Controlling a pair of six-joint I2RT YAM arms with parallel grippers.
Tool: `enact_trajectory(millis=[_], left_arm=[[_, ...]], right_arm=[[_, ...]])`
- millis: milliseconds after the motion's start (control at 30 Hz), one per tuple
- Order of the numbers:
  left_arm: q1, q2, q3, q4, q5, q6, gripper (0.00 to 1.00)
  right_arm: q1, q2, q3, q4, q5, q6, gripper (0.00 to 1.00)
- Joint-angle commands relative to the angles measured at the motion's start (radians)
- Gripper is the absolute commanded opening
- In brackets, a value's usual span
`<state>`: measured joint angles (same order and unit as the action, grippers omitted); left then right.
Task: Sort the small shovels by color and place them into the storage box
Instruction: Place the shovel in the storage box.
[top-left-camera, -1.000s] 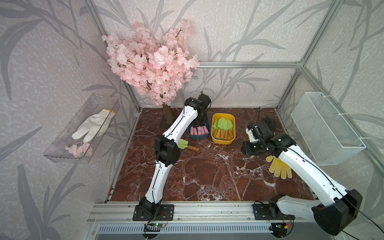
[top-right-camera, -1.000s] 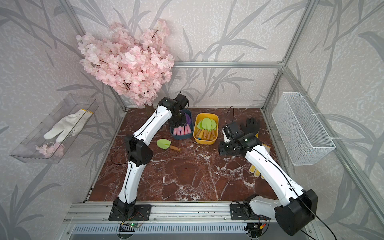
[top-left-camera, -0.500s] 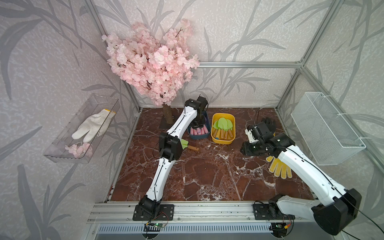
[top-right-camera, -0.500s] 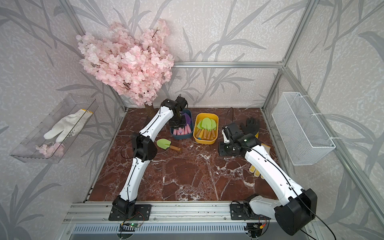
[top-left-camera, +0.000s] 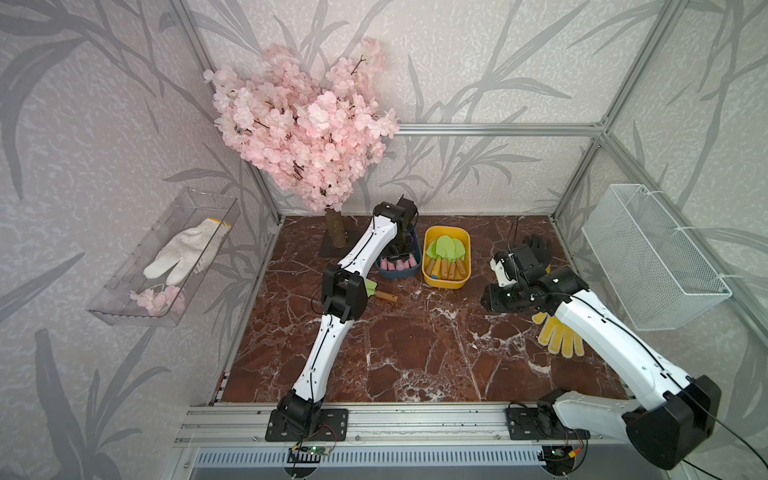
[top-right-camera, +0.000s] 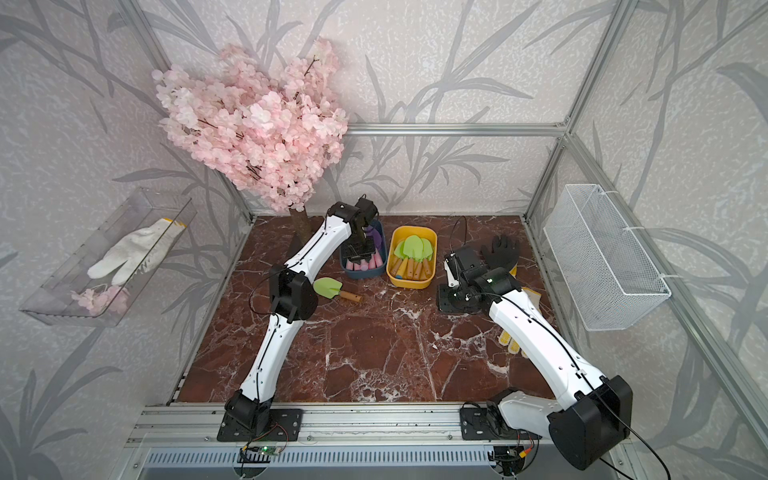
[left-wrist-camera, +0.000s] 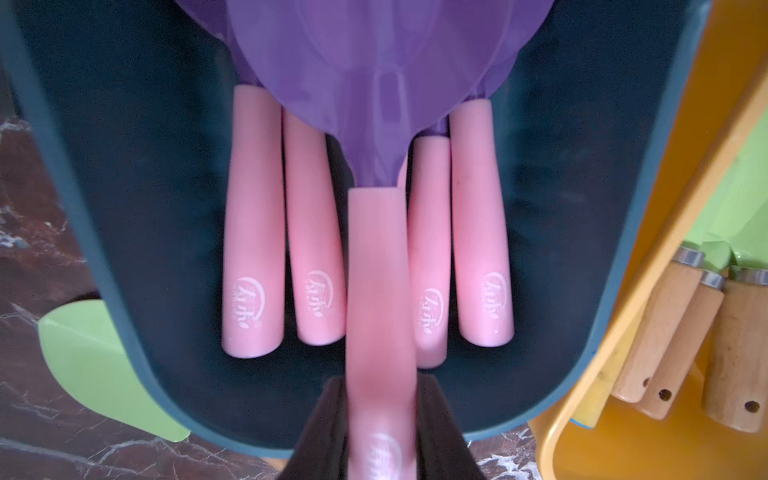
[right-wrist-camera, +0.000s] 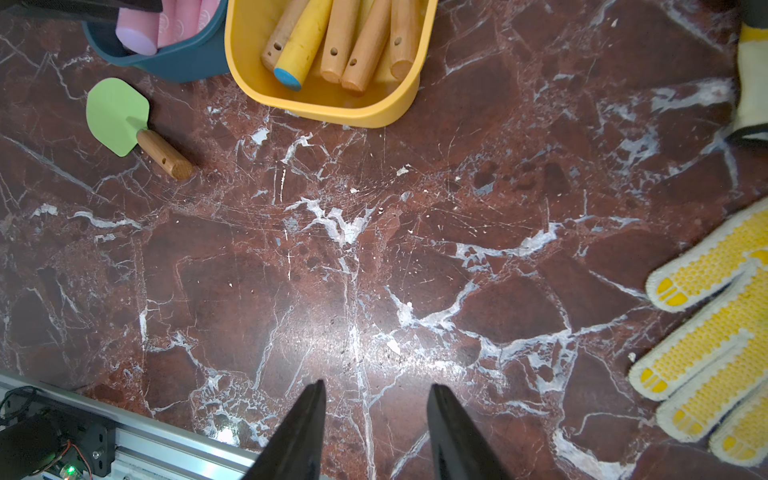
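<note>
Left jaws are pressed tight on the butt end of the pink handle of a purple shovel (left-wrist-camera: 390, 62). They hold it lengthwise over the blue bin (left-wrist-camera: 124, 187), above the four pink-handled shovels (left-wrist-camera: 253, 232) that lie side by side inside. The grip is at the handle end, probably so the blade leads in and lands on the purple blades stacked at the far end, with the handle lining up with the rest. Cannot tell if the held one touches those beneath. The yellow bin (top-left-camera: 445, 282) sits just beside the blue bin and holds the green shovels (top-left-camera: 446, 247). Their wooden handles, plus one yellow handle, all point at the front edge, so it's one color per bin. A stray green shovel (top-right-camera: 328, 286) lies flat on the surface (top-left-camera: 415, 345) just in front of the blue bin, blade close to the left arm (top-right-camera: 316, 245). It's not binned yet and likely goes to the yellow bin after this release, which looks like the last pick. Right jaws are spread partway, pinching nothing, over bare surface well apart from both bins, likely parked clear of the left arm's reach. A yellow dotted glove (right-wrist-camera: 715, 332) and a black glove (top-right-camera: 500, 249) lie near the right arm (top-right-camera: 532, 328) and are not part of the sort.
</note>
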<state>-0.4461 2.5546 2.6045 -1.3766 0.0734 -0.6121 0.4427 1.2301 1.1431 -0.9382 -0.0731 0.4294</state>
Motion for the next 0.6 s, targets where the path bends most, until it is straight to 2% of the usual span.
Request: enact_trajectory(millis=[0, 567], left_arm=[[0.012, 0.017, 0.03, -0.011, -0.006, 0.013, 0.18], [0.041, 0.018, 0.009, -0.029, 0.062, -0.004, 0.18]], right_arm=[[-0.008, 0.003, -0.013, 0.007, -0.002, -0.009, 0.45], [-0.01, 0.007, -0.016, 0.007, -0.004, -0.009, 0.45]])
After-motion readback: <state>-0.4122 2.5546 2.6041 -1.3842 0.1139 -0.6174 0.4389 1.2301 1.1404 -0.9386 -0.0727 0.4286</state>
